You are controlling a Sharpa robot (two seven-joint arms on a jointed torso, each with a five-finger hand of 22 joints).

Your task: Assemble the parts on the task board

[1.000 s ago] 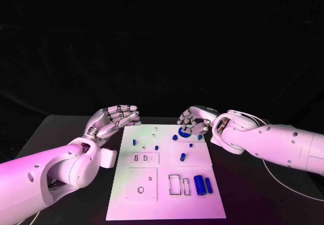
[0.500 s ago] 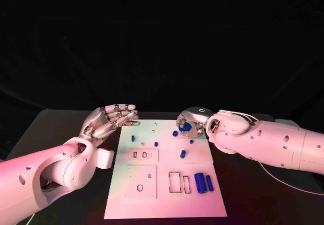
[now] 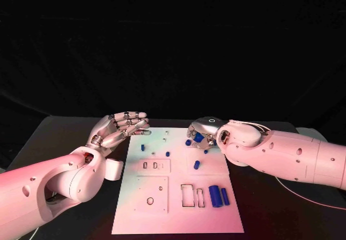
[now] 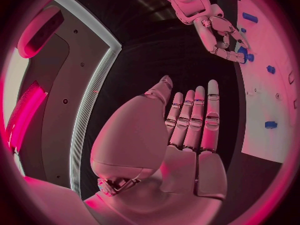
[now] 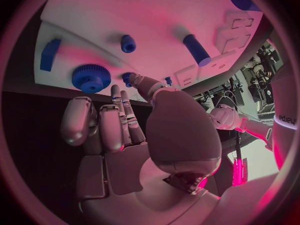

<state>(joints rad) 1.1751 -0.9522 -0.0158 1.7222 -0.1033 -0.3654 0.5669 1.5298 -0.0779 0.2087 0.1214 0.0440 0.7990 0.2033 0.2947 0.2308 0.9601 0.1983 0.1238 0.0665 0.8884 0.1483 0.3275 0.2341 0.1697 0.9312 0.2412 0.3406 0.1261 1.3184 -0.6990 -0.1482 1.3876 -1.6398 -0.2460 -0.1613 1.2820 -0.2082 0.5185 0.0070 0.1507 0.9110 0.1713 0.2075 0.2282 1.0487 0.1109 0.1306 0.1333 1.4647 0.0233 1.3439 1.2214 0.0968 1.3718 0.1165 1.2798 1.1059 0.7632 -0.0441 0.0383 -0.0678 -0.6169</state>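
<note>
**Right hand closes in on the gear**

As the right hand (image 3: 200, 134) drops lower onto the white task board's (image 3: 177, 210) far end, its fingers curl beside the blue toothed gear (image 5: 91, 78), apparently ungripped. The left hand (image 3: 121, 128) stays raised, empty, fingers together.

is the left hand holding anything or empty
Empty. The left hand is open beside the task board, fingers straight and together in its wrist view, nothing against the palm.

Task board (image 3: 155, 200) in the middle of the table (image 3: 50, 135), left hand (image 3: 119, 127) off its far left corner, right hand (image 3: 202, 132) over its far right corner above a gear (image 5: 91, 78), two cylinders (image 3: 218, 195) near its right edge
</note>
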